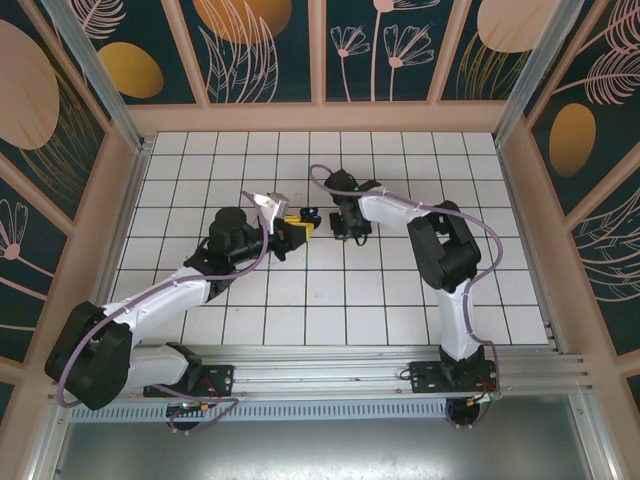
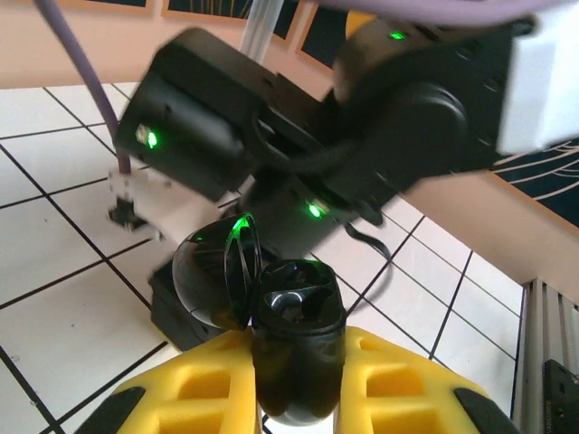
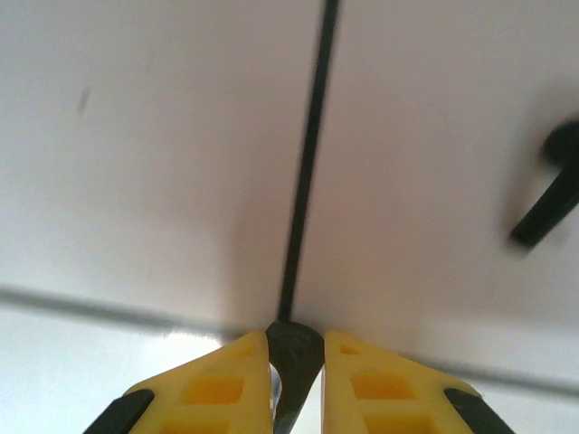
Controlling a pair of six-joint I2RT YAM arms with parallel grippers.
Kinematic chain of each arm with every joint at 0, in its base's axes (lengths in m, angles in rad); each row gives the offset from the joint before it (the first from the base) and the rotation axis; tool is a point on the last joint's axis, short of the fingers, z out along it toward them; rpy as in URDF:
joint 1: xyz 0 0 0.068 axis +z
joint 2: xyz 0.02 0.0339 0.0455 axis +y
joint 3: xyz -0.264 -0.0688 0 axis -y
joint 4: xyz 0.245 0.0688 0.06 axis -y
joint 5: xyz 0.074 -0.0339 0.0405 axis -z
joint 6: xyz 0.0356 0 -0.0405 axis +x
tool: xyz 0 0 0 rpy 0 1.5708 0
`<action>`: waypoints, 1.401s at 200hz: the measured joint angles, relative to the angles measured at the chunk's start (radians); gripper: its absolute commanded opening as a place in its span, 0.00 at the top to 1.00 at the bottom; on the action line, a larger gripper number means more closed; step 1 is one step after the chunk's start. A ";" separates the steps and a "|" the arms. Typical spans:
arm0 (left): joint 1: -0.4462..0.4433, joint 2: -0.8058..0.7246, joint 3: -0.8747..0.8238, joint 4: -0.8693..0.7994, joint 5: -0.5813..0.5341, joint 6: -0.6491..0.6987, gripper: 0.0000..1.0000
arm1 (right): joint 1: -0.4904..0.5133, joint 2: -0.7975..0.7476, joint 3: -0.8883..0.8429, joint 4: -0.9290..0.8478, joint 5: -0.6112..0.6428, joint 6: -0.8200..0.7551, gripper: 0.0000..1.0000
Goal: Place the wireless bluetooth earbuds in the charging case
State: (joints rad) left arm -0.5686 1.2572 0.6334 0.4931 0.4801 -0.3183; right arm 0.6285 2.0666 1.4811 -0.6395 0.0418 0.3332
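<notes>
black bud pinched at the tiles, case held open beside it

the charging case (image 2: pixel 294 362) is clamped in the left gripper (image 2: pixel 294 348) and held up off the tiled table (image 1: pixel 330 320), with its glossy lid (image 2: pixel 213 276) swung open to one side. the right gripper (image 3: pixel 296 336) is set just beside the case, on the side away from the left arm, and pointed down at the tiles. its jaws are almost pressed together on a small dark rounded thing, taken to be a black earbud (image 3: pixel 294 354). whether the bud is touching the tile cannot be told. a blurred dark shape (image 3: pixel 550 194) is seen a little past that gripper and is not identified.

handling, as judged: the bud is light, hard, glossy and slippery, so it is easily squirted out if squeezed off-centre. it is best taken across its widest part, with the tip left free to be guided into the case's well. the case is rigid but smooth and rounded, so it is best gripped low on the base, clear of hinge and lid.
</notes>
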 measured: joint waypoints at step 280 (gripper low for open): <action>0.000 -0.159 -0.085 -0.094 -0.063 0.037 0.95 | 0.102 -0.064 -0.026 -0.090 0.026 0.142 0.65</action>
State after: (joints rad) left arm -0.5686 1.0977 0.5488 0.3992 0.4175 -0.2810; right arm 0.7303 2.0022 1.4548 -0.7292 0.0681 0.4755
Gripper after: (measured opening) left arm 0.162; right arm 0.354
